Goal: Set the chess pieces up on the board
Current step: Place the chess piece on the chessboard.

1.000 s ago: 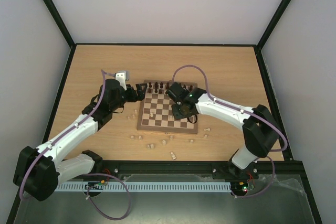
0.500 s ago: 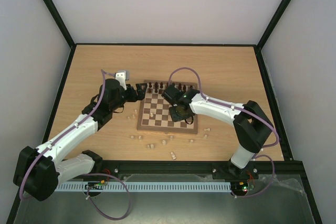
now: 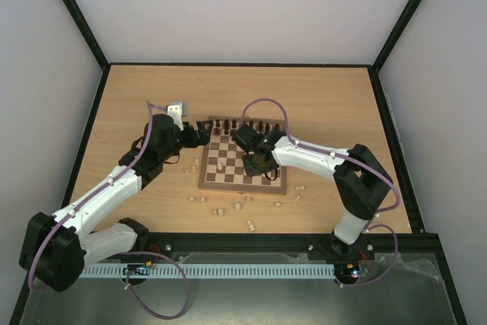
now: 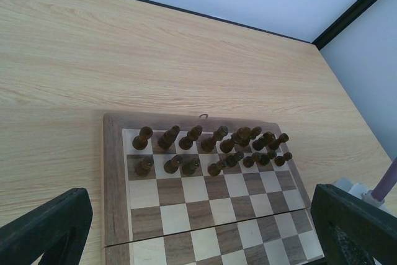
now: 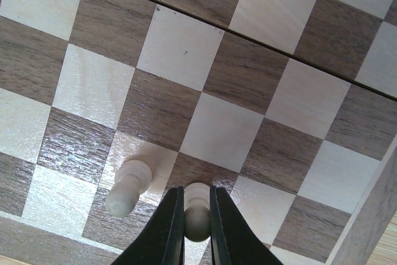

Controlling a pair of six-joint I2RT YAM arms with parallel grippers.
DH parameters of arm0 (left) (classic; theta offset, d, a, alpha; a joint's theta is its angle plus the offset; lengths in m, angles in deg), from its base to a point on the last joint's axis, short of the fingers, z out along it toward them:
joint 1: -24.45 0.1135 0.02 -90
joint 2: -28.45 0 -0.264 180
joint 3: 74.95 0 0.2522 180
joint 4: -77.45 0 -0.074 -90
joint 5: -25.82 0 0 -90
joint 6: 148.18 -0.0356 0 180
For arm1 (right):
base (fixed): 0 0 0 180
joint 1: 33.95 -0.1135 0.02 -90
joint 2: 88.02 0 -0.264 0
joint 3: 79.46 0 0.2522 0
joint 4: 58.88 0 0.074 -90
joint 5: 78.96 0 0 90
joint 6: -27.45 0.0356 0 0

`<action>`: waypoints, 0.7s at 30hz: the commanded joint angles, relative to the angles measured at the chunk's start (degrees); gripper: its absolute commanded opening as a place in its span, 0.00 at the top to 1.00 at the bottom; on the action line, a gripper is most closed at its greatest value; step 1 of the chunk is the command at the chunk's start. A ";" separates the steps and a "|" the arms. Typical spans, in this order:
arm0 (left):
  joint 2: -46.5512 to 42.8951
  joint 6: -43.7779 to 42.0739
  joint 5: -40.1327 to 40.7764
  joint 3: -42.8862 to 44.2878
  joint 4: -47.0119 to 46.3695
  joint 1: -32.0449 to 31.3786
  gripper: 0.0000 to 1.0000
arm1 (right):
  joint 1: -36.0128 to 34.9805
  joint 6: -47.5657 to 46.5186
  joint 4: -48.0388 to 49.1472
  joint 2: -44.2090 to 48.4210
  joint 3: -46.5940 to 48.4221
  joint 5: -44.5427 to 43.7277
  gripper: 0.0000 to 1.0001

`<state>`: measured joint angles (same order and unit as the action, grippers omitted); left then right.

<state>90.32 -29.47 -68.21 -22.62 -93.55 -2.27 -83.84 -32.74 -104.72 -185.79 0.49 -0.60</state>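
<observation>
- The board (image 3: 228, 175) lies at the middle of the counter (image 3: 152, 89), between the two arms. The right arm's wrist covers several squares on the board's right half in the top view.
- The right gripper (image 5: 197, 193) hangs low over the board's near rows. Its jaws pinch a pale pawn (image 5: 197, 206) by the body. The fingers (image 5: 172, 221) hide the pawn's sides, and I cannot tell whether its base touches the square beneath.
- A second pale pawn (image 5: 129, 187) stands just beside the held one on a light square, apart from the fingers.
- The left gripper (image 4: 198, 228) hovers off the board's far left corner with its jaws spread wide and nothing between them. The wrist view shows only the two black tips, cut off at the bottom corners.
- The dark pieces (image 4: 218, 134) stand in two rows along the far edge. Those at the right end bunch together, so I cannot tell them apart or count them.
- One lone pale piece (image 3: 220, 167) stands on the left half of the board, too small to name.
- Loose pale pieces (image 3: 219, 211) lie scattered on the counter by the board's near and left edges. Their kinds cannot be made out, though some seem to lie on their sides.
</observation>
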 commanded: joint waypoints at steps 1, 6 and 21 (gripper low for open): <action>-0.69 -0.06 0.45 1.67 0.78 -0.26 0.00 | -0.35 0.43 -0.49 -1.14 1.25 -0.23 0.98; -0.86 -0.09 0.42 1.67 0.75 -0.26 0.00 | -0.31 0.52 -0.28 -1.22 1.02 -0.37 0.98; -0.96 -0.06 0.08 1.69 0.80 -0.26 0.01 | -0.32 0.78 -0.61 -0.44 0.08 -0.09 0.86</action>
<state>90.30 -29.47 -68.21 -22.62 -93.55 -2.27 -83.84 -32.52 -103.97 -186.19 0.49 -0.60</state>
